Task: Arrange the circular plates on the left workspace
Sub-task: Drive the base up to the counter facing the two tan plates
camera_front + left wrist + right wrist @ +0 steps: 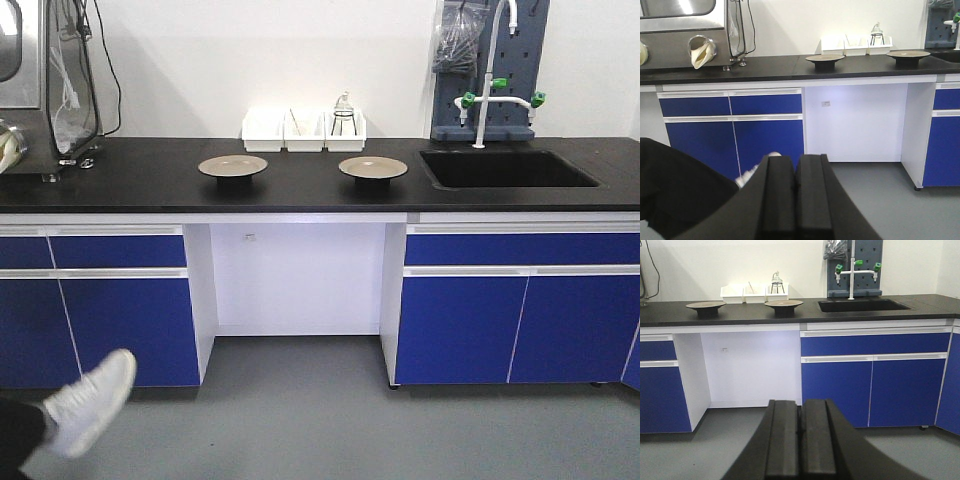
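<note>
Glossy plates (pixel 233 166), matte black countertop (pixel 300 185)

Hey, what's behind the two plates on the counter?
Three white bins in a row; a glass flask rises from the right one. Their sides hide anything else inside.

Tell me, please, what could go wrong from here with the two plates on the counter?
The left gripper and right gripper are shut and far from the countertop; they must open before any grasp.
The right plate lies nearest the sink; a nudge that way might send it in.
A person's shoe sticks out low at the left, possibly in the base's way.
</note>
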